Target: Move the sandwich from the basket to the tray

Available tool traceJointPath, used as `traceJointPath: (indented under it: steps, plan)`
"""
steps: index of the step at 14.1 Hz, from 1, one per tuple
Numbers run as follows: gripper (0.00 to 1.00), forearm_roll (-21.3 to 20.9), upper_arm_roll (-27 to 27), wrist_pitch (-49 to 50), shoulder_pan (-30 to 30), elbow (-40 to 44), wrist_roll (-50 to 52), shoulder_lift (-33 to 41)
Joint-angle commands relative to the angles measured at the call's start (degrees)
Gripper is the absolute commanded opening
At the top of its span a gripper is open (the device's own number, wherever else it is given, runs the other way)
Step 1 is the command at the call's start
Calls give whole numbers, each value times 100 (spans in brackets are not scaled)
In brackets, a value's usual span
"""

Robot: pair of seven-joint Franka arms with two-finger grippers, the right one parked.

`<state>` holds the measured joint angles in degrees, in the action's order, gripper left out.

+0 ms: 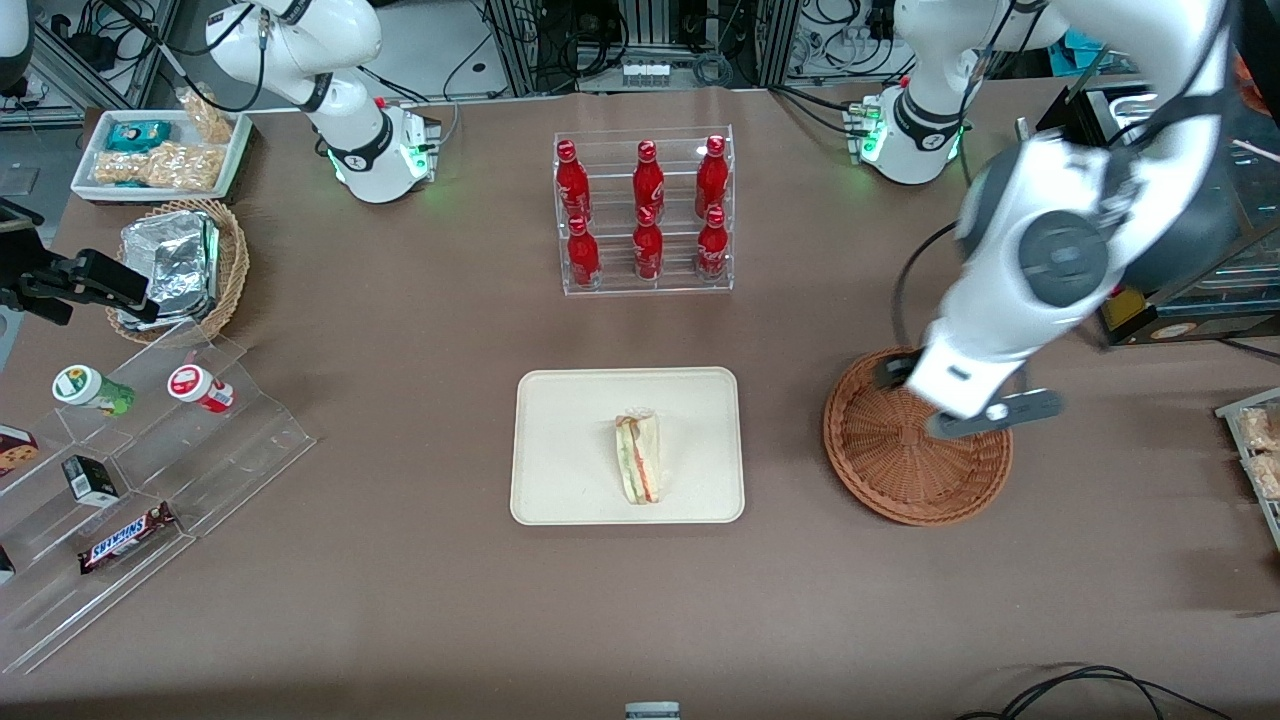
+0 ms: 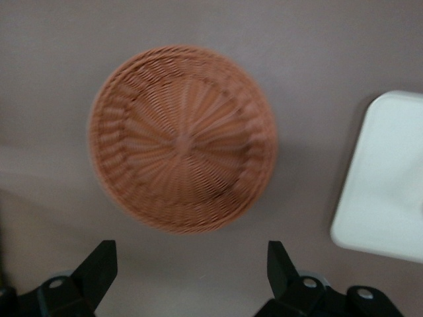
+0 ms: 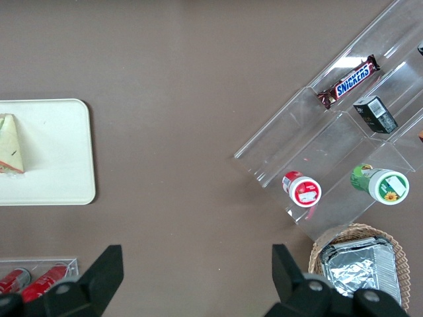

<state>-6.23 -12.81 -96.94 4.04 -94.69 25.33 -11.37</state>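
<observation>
On the tray (image 1: 560, 450) the sandwich (image 1: 640, 458) is already laid, so the job looks done. Above the bare basket (image 1: 905, 470) the gripper (image 1: 965, 395) is held wide open, with nothing in it.

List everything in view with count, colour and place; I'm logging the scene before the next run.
sandwich: 1, pale bread with orange and green filling, lying on the tray
tray: 1, cream, mid-table, near the front camera
basket: 1, reddish-brown wicker, empty, beside the tray toward the working arm's end
bottles: 6, red, in a clear rack farther from the camera than the tray
foil packets: silver, in a tan basket toward the parked arm's end
Snickers bar: 1, brown, on clear acrylic steps
small tubs: 2, green and red, on the same steps
gripper: 1, black fingers, open, above the basket
</observation>
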Motion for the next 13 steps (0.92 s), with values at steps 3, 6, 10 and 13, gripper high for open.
traceJointPath:
  steps: [3, 6, 10, 13]
  plan:
    - [100, 122, -46, 420, -623, -296, -1388, 802]
    - [100, 201, 15, 421, -712, -322, -1662, 1136]
    - [100, 640, 717, 404, -642, -165, -2348, 1331]
    - [100, 650, 991, 404, -457, -111, -2427, 1366]
